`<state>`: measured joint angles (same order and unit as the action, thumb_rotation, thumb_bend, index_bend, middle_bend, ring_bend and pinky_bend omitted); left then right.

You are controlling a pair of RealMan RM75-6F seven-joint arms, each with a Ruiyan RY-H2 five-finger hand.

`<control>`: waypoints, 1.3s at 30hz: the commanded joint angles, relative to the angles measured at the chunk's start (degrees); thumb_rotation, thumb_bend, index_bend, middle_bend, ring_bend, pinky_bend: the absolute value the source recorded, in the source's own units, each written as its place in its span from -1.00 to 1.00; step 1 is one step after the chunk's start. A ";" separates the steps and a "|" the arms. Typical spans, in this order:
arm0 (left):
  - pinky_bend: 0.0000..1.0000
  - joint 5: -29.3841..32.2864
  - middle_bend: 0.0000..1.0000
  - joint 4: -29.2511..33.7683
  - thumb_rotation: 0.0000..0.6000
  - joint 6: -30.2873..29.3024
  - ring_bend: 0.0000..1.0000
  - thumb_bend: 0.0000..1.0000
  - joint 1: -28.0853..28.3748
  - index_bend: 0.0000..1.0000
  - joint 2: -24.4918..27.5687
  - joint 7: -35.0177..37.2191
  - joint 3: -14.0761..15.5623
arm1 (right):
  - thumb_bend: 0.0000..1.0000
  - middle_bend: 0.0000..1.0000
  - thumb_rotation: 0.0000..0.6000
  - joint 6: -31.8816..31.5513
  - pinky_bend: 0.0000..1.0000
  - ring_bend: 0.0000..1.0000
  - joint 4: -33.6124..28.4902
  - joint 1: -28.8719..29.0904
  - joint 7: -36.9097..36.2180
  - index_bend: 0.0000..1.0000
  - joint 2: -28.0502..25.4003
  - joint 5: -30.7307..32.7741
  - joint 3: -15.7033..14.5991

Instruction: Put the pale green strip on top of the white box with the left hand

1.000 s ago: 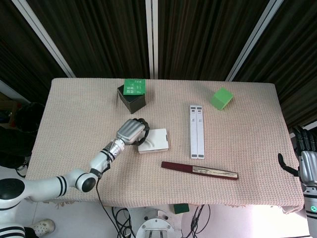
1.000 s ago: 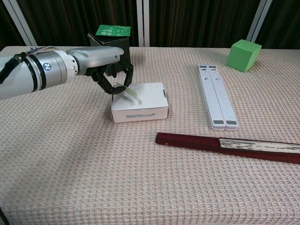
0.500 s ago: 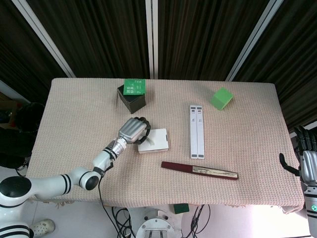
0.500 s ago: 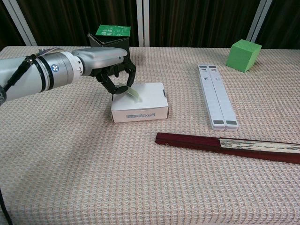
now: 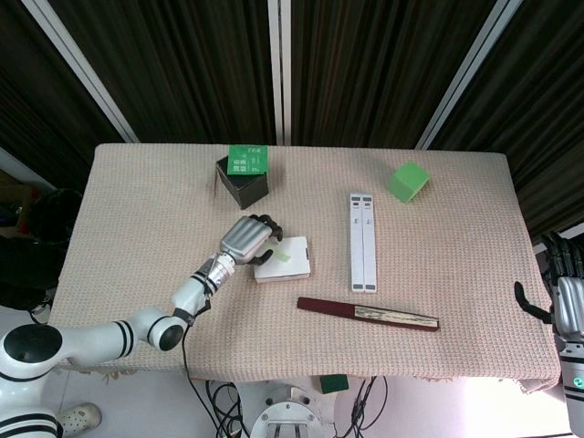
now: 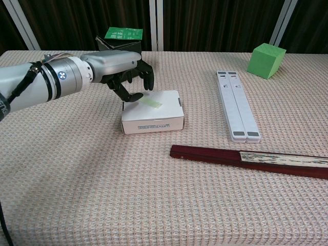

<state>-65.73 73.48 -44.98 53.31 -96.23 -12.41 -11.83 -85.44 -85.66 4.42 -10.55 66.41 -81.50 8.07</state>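
Observation:
The pale green strip [image 6: 151,102] lies flat on top of the white box [image 6: 154,119], near its back left part; in the head view the strip [image 5: 282,256] shows on the box [image 5: 290,265]. My left hand [image 6: 128,77] hovers just left of and above the strip with its fingers spread apart, holding nothing; from the head camera the same hand [image 5: 248,239] sits at the box's left edge. My right hand [image 5: 566,301] hangs off the table's right edge, far from the box; its fingers are hard to read.
A dark box with a green lid [image 5: 244,175] stands behind the left hand. A white double bar [image 5: 362,241] lies right of the white box, a dark red folded fan [image 5: 367,313] in front, a green cube [image 5: 408,181] at the back right.
The left hand has let go of the pale green strip, which now lies flat on the white box. Its fingers have spread and lifted slightly away.

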 commanded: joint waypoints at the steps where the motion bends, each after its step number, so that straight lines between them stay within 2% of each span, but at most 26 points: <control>1: -0.35 -0.92 -0.31 0.64 1.00 -1.18 -0.56 -0.24 -0.28 -0.25 0.40 0.19 0.13 | -0.28 -1.00 0.76 -0.41 -1.00 -1.00 0.08 -0.09 -0.13 -1.00 -0.04 -0.29 0.04; 7: -0.35 -4.47 -0.31 6.23 1.00 -6.33 -0.56 -0.29 -2.85 -0.25 3.73 0.19 1.48 | -0.28 -1.00 0.76 -1.15 -1.00 -1.00 0.28 -0.10 -0.38 -1.00 -0.11 -1.45 -0.16; 11: -0.36 -8.43 -0.32 11.09 1.00 -11.68 -0.56 -0.40 -6.59 -0.25 7.46 1.54 3.81 | -0.28 -1.00 0.76 -1.58 -1.00 -1.00 0.29 0.10 -0.13 -1.00 -0.22 -2.89 -0.55; 13: -0.36 -10.42 -0.32 12.63 1.00 -14.17 -0.56 -0.48 -8.63 -0.25 8.94 3.00 5.27 | -0.28 -1.00 0.76 -1.80 -1.00 -1.00 0.12 0.23 0.09 -1.00 -0.21 -3.38 -0.59; 16: -0.37 -14.35 -0.31 13.66 1.00 -17.95 -0.56 -0.71 -11.85 -0.29 10.54 6.78 8.11 | -0.28 -1.00 0.76 -2.00 -1.00 -1.00 -0.09 0.55 0.56 -1.00 0.03 -3.95 -0.55; 19: -0.43 -18.37 -0.30 12.71 0.99 -20.38 -0.62 -0.88 -13.96 -0.52 10.57 12.77 10.53 | -0.28 -1.00 0.76 -1.67 -1.00 -1.00 -0.29 0.97 1.16 -1.00 0.34 -4.25 -0.62; 21: -0.51 -20.89 -0.38 11.42 0.79 -20.62 -0.73 -0.90 -14.38 -0.69 9.99 17.84 11.87 | -0.28 -1.00 0.76 -1.39 -1.00 -1.00 -0.52 1.19 1.69 -1.00 0.58 -4.41 -0.77; 25: -0.58 -25.32 -0.52 7.12 0.41 -21.33 -0.86 -0.93 -13.98 -0.83 7.54 24.24 13.00 | -0.28 -1.00 0.76 -1.63 -1.00 -1.00 -1.03 1.20 2.70 -1.00 0.82 -4.81 -1.07; 32: -0.62 -28.28 -0.56 1.97 0.23 -21.62 -0.89 -0.95 -13.12 -0.85 3.52 28.41 13.20 | -0.28 -1.00 0.77 -2.40 -1.00 -1.00 -1.66 0.72 3.44 -1.00 0.21 -4.19 -0.83; 39: -0.66 -28.57 -0.53 -3.32 0.12 -21.61 -0.96 -0.95 -11.94 -0.85 -0.99 29.74 11.50 | -0.28 -1.00 0.76 -1.92 -1.00 -1.00 -1.76 0.85 3.67 -1.00 0.13 -3.71 -0.80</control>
<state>-94.25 71.12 -66.69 40.97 -96.33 17.33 0.18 -87.36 -87.42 5.27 -6.88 66.54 -85.21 7.27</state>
